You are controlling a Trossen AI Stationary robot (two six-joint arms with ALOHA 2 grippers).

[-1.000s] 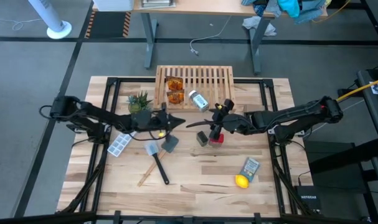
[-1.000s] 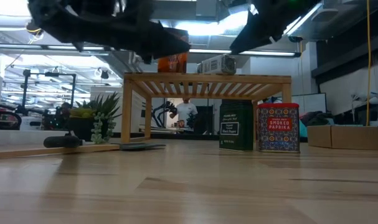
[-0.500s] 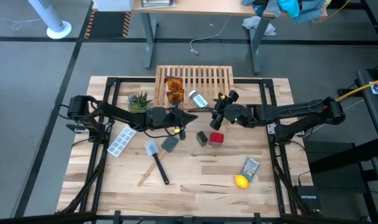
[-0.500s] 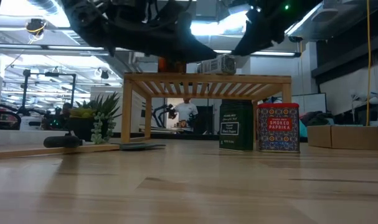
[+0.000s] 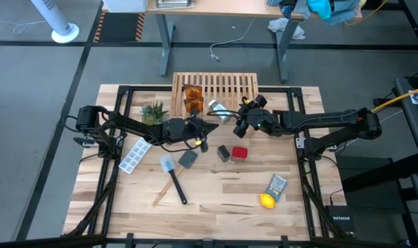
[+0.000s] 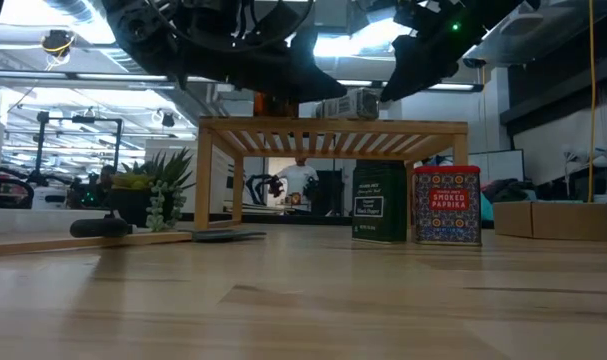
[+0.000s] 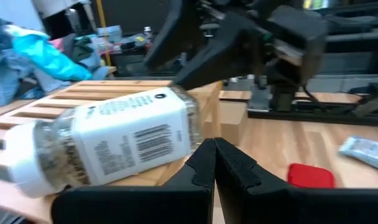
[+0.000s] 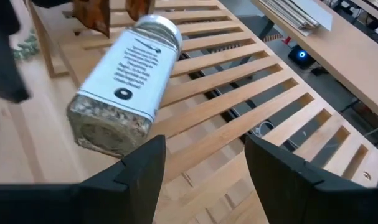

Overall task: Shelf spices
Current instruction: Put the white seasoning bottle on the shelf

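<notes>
Grey floor [image 5: 43,83] all around, with a white fan base [image 5: 63,32] at far left. Behind the table there's a wooden desk [image 5: 215,8] on grey legs, blue clothes [image 5: 319,8] piled at its right end. Bright ceiling lights [image 6: 23,12] overhead, cardboard boxes [image 6: 563,220] off right.

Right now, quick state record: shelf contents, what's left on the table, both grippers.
on shelf: two amber packets, bottle lying on its side
on table, in front of shelf: black box, red box
left gripper: shut, empty, beside bottle
right gripper: open, empty, over shelf by bottle
</notes>
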